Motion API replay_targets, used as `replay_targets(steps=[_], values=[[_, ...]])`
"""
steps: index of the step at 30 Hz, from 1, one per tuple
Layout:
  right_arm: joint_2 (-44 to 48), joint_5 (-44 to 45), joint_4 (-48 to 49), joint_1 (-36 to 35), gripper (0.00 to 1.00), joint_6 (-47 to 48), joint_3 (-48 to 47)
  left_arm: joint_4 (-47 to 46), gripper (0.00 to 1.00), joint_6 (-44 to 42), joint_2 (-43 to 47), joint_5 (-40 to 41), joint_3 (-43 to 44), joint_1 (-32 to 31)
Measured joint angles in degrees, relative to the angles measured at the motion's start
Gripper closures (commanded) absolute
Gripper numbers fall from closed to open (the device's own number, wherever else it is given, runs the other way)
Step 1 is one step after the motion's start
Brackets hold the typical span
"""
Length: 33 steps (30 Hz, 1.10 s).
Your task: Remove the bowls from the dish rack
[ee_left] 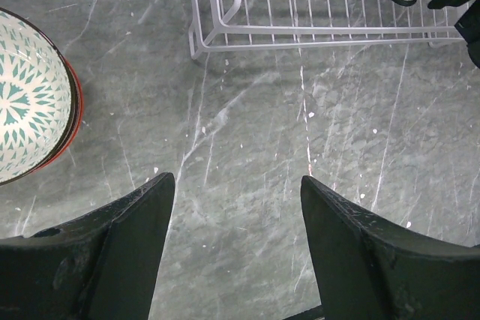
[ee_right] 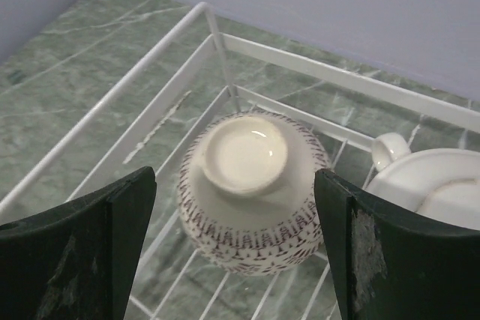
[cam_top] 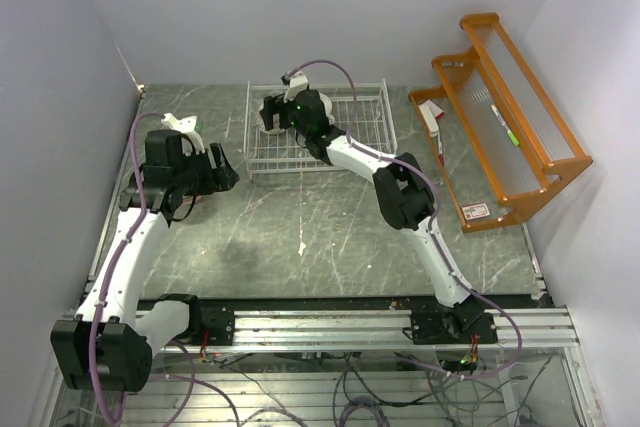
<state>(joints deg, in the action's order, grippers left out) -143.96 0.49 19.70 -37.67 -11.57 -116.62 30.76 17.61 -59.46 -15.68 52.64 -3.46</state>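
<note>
Right gripper (ee_right: 234, 211) — released — straddles an upturned patterned bowl (ee_right: 247, 159) in the far-left corner of the dish rack (ee_right: 142, 84); left gripper (ee_left: 236, 185) released, empty.

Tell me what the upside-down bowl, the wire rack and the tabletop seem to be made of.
Upside-down bowl: probably glazed ceramic; glossy cream foot ring, brown patterned band.
Wire rack: likely metal wire with a smooth white coating; thin straight rods in a grid.
Tabletop: polished grey-green marble look with white veins; real stone or print, can't tell.
</note>
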Motion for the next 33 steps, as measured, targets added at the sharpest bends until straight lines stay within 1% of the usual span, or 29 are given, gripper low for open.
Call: replay_targets(steps=[5, 13, 20, 28, 32, 33], values=[[-2.91, 2.47, -1.84, 0.09, 0.16, 2.80, -4.72, 0.00, 0.21, 0.00, 0.00, 0.04, 0.00, 0.00], [-6.47, 3.45, -2.99, 0.09, 0.19, 5.25, -12.70, 0.07, 0.21, 0.00, -0.46, 0.07, 0.00, 0.00], [-9.16, 3.69, -3.85, 0.09, 0.21, 6.29, -14.32, 0.09, 0.21, 0.00, -0.79, 0.07, 0.00, 0.00], [-9.94, 3.85, -3.85, 0.09, 0.28, 6.23, -14.32, 0.09, 0.21, 0.00, -0.87, 0.07, 0.00, 0.00], [-9.94, 3.85, -3.21, 0.09, 0.34, 6.05, -13.97, 0.09, 0.21, 0.00, -0.87, 0.07, 0.00, 0.00], [-9.94, 3.85, -3.08, 0.09, 0.40, 6.01, -13.94, 0.07, 0.21, 0.00, -0.87, 0.04, 0.00, 0.00]])
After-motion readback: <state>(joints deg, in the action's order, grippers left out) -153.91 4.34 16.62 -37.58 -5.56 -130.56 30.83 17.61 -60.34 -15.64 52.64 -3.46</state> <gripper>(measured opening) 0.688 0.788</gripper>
